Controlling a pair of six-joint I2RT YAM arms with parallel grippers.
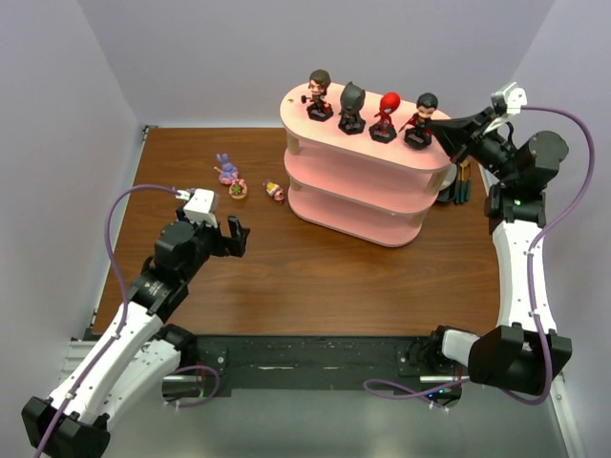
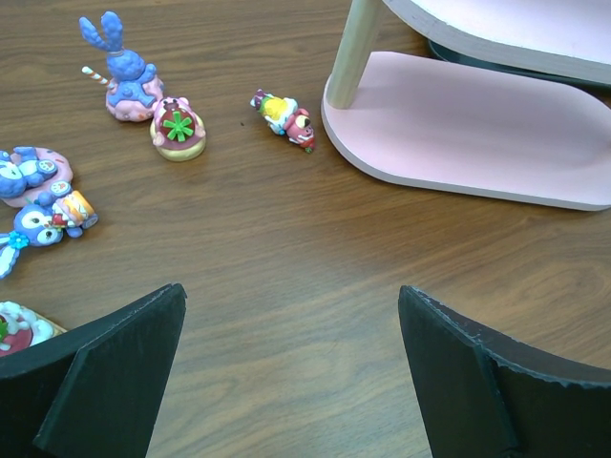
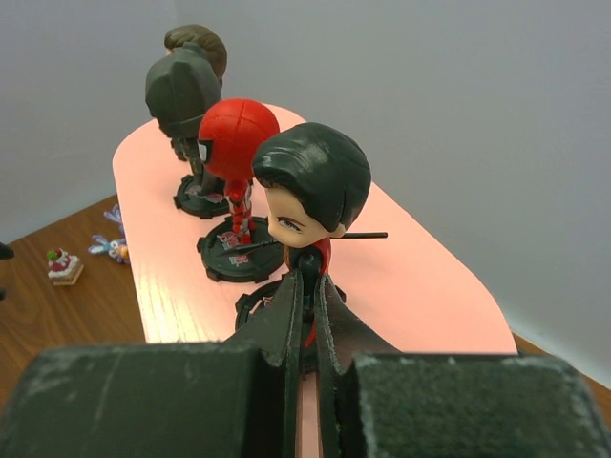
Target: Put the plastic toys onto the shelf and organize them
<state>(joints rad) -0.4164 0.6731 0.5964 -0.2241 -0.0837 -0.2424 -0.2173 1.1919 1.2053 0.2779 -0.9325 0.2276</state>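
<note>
Your right gripper [image 3: 307,279], closed, meets the black-haired figurine [image 3: 310,186], fourth in line atop the shelf [image 1: 368,153], far right; your left gripper [image 2: 291,296] hangs open over the table [image 2: 286,229], where smaller toys [image 2: 178,129] wait.

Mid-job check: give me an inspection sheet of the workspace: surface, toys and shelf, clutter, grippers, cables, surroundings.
Surface: brown wooden table, no damage seen.
Job's things: shelf upright; brown-haired figure, black-masked figure, red-masked figure and black-haired figure stand in a row on its top board; small toys sit on the table left of it, the red-and-yellow toy on its side.
Clutter: dark pens behind the shelf's right end.
Grippers: left gripper open, empty, above the table; right gripper shut, tips at the black-haired figure, grip unclear.
Cables: left arm's cable and right arm's cable, purple, clear of the toys.
Surroundings: pale walls on three sides.
</note>
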